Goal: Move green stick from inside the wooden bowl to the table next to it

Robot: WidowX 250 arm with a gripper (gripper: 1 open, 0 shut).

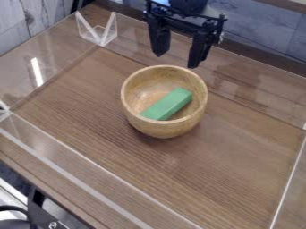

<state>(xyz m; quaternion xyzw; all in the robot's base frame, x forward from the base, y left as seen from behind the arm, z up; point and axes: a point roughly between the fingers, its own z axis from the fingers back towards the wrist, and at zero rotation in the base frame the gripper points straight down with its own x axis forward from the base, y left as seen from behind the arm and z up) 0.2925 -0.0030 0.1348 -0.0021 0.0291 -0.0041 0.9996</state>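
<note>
The wooden bowl (164, 100), round and light tan, sits near the middle of the dark wood-grain table (96, 121). Inside it lies the green stick (169, 105), a flat bright green block resting at a slant against the bowl's floor. My gripper (180, 50) hangs above and behind the bowl, pointing down, its two black fingers (157, 40) spread wide apart with nothing between them. It is clear of the bowl's rim.
Clear acrylic walls (72, 165) edge the tabletop on the front, left and right. A small clear stand (96, 29) sits at the back left corner. Bare tabletop lies on either side of the bowl and in front of it.
</note>
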